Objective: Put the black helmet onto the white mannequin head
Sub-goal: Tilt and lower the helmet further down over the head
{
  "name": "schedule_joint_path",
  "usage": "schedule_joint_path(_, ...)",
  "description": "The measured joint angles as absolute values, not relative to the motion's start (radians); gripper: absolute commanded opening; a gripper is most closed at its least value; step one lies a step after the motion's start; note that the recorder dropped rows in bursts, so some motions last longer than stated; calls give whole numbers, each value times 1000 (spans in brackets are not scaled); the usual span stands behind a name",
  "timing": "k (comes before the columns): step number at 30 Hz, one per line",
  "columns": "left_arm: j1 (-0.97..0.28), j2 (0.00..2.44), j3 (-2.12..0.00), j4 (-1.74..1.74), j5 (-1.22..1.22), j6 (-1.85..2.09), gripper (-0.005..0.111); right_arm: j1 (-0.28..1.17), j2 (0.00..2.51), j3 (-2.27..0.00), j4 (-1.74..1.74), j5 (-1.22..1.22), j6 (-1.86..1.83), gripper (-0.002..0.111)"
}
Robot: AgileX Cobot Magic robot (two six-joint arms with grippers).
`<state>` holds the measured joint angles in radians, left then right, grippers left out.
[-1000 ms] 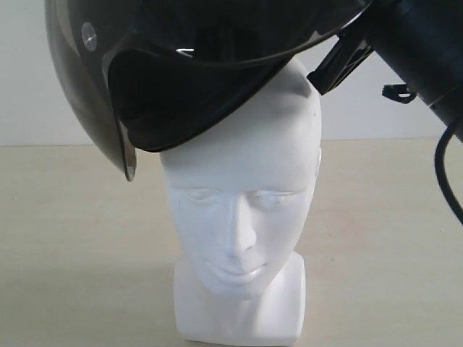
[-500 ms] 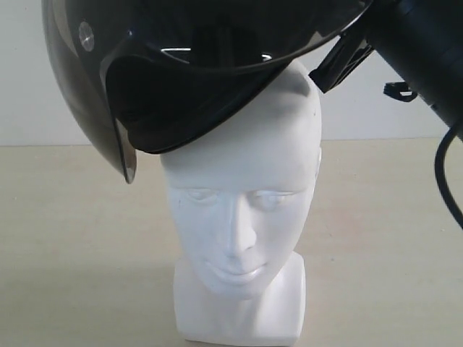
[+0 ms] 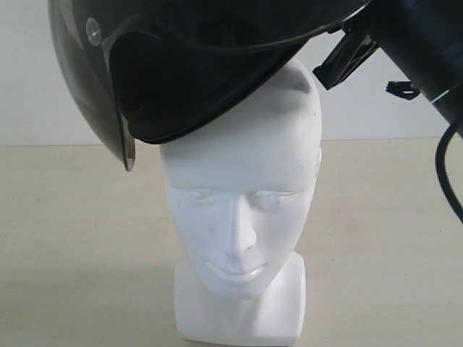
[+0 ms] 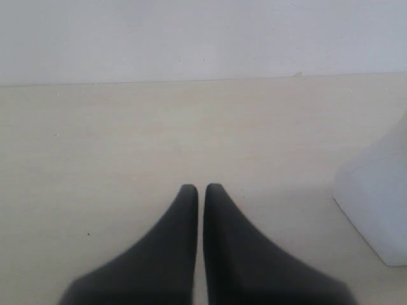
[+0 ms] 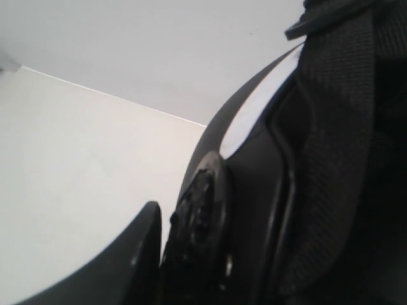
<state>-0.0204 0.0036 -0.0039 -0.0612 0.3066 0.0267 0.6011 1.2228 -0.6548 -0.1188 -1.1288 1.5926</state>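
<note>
The right gripper (image 3: 346, 59) clamps the black helmet (image 3: 202, 79) by its right rim, tilted over the white mannequin head (image 3: 242, 195); the left gripper (image 4: 201, 190) is pinched closed.

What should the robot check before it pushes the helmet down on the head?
1. Right hand grips helmet rim: ok.
2. Head upright on table: ok.
3. Helmet opening over head's crown: ok.
4. Helmet level: not ok, tilted, visor side lower.
5. Left hand clear: ok, shut, low beside head's base.
6. Nothing caught inside helmet: cannot tell.
</note>
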Motion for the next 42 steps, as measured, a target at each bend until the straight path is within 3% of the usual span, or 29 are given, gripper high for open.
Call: schedule_joint_path(42, -20, 4, -4, -61, 307, 27, 4, 605, 1205, -612, 7, -990, 1525, 0)
